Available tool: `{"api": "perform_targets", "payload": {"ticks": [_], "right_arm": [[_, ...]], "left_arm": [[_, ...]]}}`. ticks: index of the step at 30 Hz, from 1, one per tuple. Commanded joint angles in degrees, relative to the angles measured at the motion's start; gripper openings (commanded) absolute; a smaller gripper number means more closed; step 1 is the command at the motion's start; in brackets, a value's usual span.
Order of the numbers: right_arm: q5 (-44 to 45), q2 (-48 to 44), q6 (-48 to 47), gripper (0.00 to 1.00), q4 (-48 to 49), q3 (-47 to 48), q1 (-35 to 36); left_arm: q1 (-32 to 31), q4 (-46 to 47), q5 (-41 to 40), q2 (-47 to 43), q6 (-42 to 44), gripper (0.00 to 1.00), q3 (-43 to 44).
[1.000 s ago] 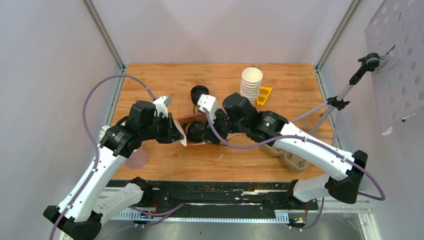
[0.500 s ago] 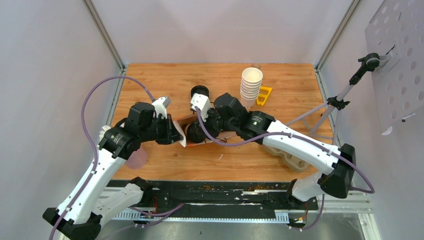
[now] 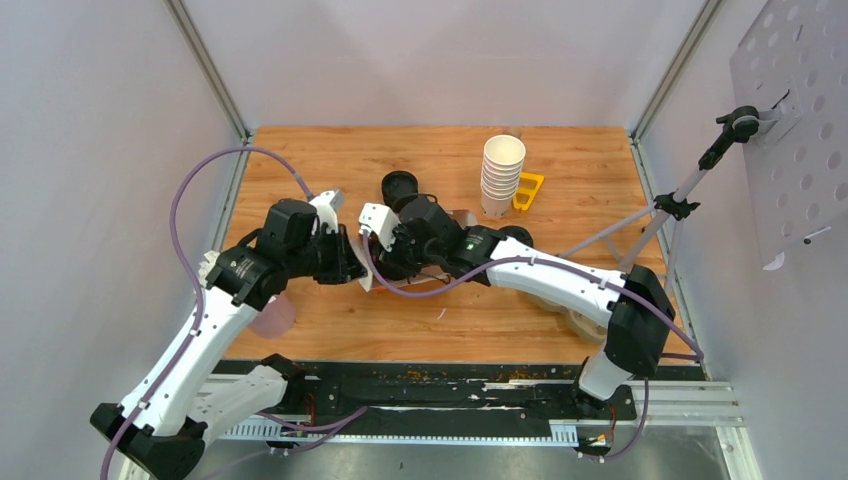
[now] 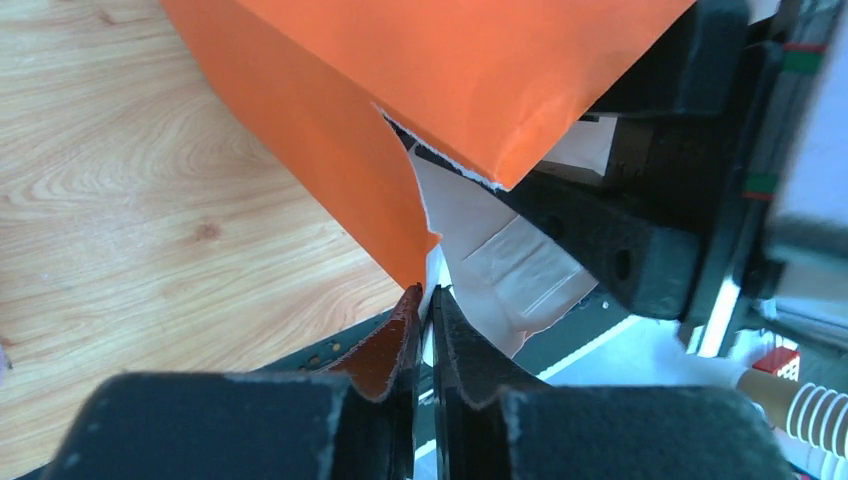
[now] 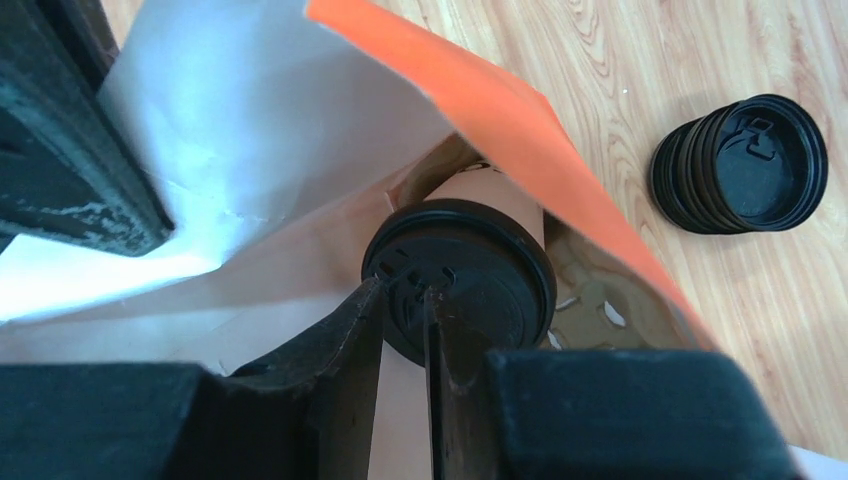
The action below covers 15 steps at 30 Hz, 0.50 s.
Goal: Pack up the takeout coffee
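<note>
The orange paper bag (image 3: pixel 365 277) stands in the middle of the table, its mouth facing up. In the left wrist view my left gripper (image 4: pixel 428 292) pinches the left edge of the bag (image 4: pixel 450 80)'s mouth, jaws almost together on the paper. My right gripper (image 5: pixel 408 290) reaches into the bag (image 5: pixel 520 130). Its jaws stand a narrow gap apart with nothing between them, tips at the black lid of a takeout coffee (image 5: pixel 480 270) standing inside. From above, that gripper and the cup are hidden by the right arm (image 3: pixel 430 235).
A stack of black lids (image 3: pixel 400 187) (image 5: pixel 745 165) sits just behind the bag. A tall stack of white cups (image 3: pixel 503 172) and a yellow piece (image 3: pixel 528 190) stand at the back right. A pink cup (image 3: pixel 272 315) sits under the left arm, a cardboard carrier (image 3: pixel 585 320) under the right.
The right arm has pushed further left into the bag and its jaws have narrowed. The left gripper has stayed at the bag's edge.
</note>
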Motion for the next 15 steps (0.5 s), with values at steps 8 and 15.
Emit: {"api": "perform_targets", "payload": {"ticks": [8,15], "right_arm": [[1.89,5.58,-4.31,0.20,4.38,4.62,-0.78],[0.63,0.09,-7.16,0.23,9.03,-2.97,-0.82]], "left_arm": [[0.38,-0.48,-3.45,3.20,2.37,0.13,3.81],[0.58,-1.40,-4.55,3.32,4.71,0.00,3.91]]}}
